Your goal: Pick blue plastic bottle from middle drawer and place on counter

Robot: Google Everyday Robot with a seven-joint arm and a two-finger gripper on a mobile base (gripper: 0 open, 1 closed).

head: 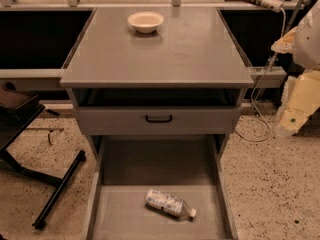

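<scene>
Open middle drawer (pixel 125 219) holds blue plastic bottle (pixel 167 203) on side, cap right; counter (pixel 190 54) above; gripper (pixel 294 111) right, beside counter.

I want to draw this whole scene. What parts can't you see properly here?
All in the camera view:
- Pincer, at the right edge beside the counter: partly cut off by the frame.
- Middle drawer: front end runs off the bottom edge.
- Upper drawer: inside hidden under the counter.

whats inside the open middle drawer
The middle drawer holds one blue plastic bottle, lying on its side, cap pointing right. Its back is dim beneath the drawer front; its near end is out of frame. The gripper is off to the right, outside the drawer.
</scene>
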